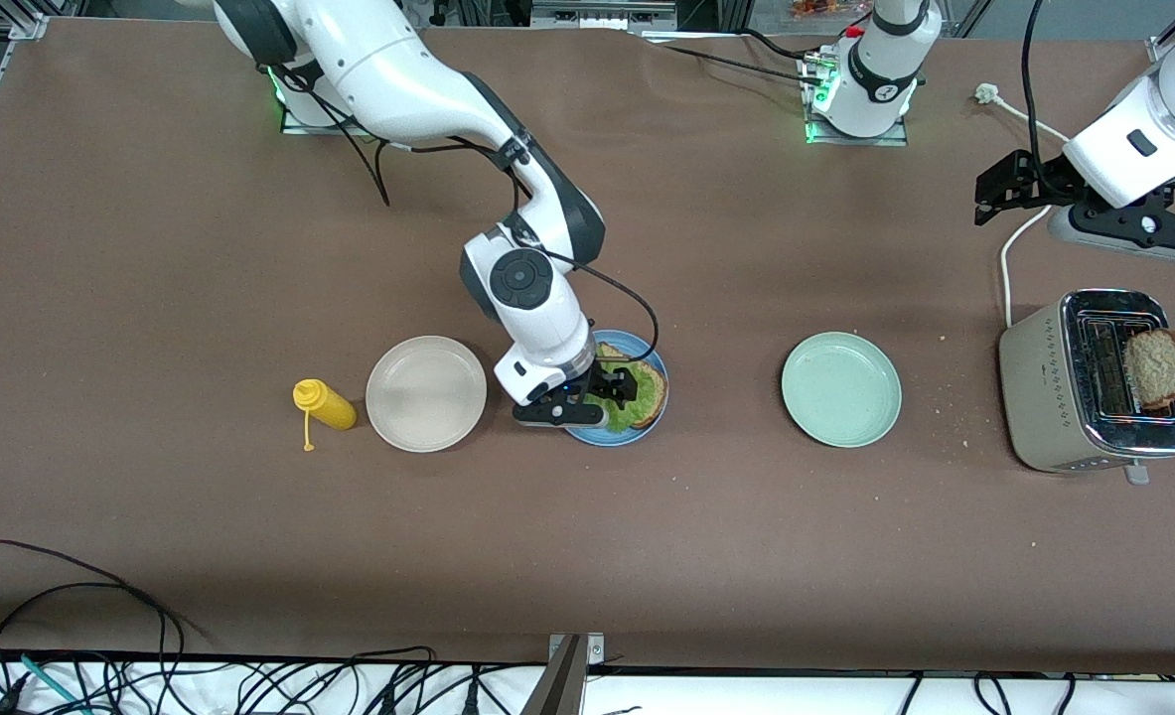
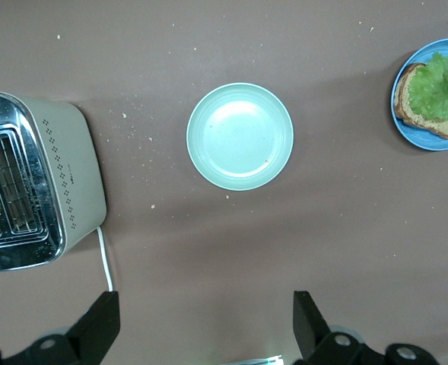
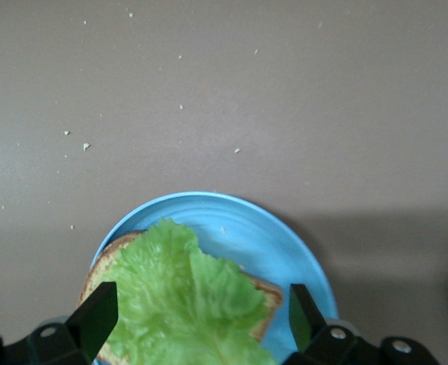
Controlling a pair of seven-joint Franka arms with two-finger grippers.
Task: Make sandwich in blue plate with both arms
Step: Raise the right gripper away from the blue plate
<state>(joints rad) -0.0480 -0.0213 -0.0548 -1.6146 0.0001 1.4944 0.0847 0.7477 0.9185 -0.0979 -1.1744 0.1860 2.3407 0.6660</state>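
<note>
Cables (image 1: 100, 636) edge the crumb-strewn brown table (image 1: 249, 228); both arms' fingers are spread apart.

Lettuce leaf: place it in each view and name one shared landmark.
Front view: lettuce leaf on bread, under the right tool.
Left wrist view: at the frame's edge.
Right wrist view: between open tool fingers.
Shared landmark: blue plate.

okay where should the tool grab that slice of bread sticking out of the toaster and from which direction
Grip the bread slice by its exposed upper half, one finger on each flat face, coming from above. It stands on edge in a slot of the toaster, leaning slightly, so only the top crust and faces are reachable. The left tool, open above that end, looks best placed.
</note>
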